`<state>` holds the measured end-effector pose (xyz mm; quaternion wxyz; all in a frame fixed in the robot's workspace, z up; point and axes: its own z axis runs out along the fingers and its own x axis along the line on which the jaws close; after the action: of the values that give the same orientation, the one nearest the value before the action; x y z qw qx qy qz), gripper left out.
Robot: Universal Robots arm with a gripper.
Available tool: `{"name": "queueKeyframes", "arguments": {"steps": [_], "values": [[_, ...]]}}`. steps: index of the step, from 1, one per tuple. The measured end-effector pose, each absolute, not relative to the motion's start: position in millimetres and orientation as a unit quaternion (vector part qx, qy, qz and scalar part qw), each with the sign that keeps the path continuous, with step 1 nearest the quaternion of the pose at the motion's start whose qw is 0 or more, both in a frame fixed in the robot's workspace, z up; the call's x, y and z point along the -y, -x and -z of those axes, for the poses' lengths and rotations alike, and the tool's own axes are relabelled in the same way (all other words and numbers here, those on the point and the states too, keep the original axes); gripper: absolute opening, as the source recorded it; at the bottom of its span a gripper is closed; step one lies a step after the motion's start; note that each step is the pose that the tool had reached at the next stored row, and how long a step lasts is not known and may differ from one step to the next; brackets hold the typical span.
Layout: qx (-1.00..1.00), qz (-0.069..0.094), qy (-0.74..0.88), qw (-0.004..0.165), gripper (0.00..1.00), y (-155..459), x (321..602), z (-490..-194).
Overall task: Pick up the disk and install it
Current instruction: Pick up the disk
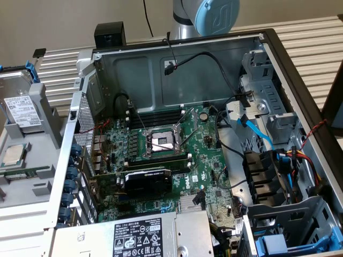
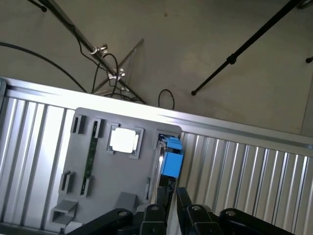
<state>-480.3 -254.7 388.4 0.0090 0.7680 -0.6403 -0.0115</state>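
Exterior view, left edge: silver-grey rectangular metal disk in blue plastic carrier stands in grey plastic tray. Wrist view: we see jaws narrowly parted, near its edge.

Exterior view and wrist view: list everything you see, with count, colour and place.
computer case: one, grey, open, centre of the exterior view
motherboard: one, green, inside the case
power supply: one, grey, labelled, low in the exterior view
tray: one, grey, exterior view's left
disk: one, silver with blue carrier, in the tray
processor chip: one, silver, in the tray
robot arm: one, blue-grey, behind the case
end effector: one, black, nearest the disk
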Motion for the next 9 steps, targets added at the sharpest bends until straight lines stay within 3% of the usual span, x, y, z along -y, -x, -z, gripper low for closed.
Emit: {"name": "queueKeyframes", "arguments": {"steps": [1, 4, 5, 6, 7, 9], "values": [[0.640, 0.011, -0.768, 0.009, 0.30, 480.3, 254.7, -388.4], [0.640, 0.011, -0.768, 0.009, 0.36, 480.3, 254.8, -388.4], [0.640, 0.011, -0.768, 0.009, 0.45, 480.3, 254.8, -388.5], [0.640, 0.011, -0.768, 0.009, 0.45, 480.3, 254.8, -388.5], [0.640, 0.012, -0.768, 0.009, 0.52, 480.3, 254.9, -388.4], [0.640, 0.011, -0.768, 0.009, 0.52, 480.3, 254.9, -387.8]]}}
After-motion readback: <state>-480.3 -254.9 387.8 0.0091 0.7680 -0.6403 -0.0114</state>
